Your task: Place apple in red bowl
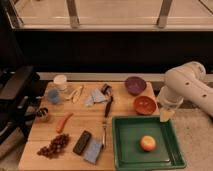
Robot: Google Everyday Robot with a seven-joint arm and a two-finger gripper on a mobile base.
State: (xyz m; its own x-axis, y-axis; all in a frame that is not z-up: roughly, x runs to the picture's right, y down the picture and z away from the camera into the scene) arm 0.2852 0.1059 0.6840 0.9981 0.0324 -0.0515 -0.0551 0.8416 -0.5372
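The apple (147, 143), yellow-orange with a red blush, lies in the green tray (123, 152) at the table's front right. The red bowl (145, 105) sits on the wooden table just behind the tray, to the right of centre. The purple bowl (135, 85) stands behind it. My gripper (166, 115) hangs at the end of the white arm, right of the red bowl and above the tray's back right corner, well above and behind the apple. It holds nothing that I can see.
On the table are a white cup (60, 81), a blue cup (54, 96), a banana (77, 93), a carrot (64, 121), grapes (55, 145), a dark phone-like bar (82, 142), a blue cloth (94, 97) and a black-handled utensil (107, 102). A black chair (15, 95) stands at left.
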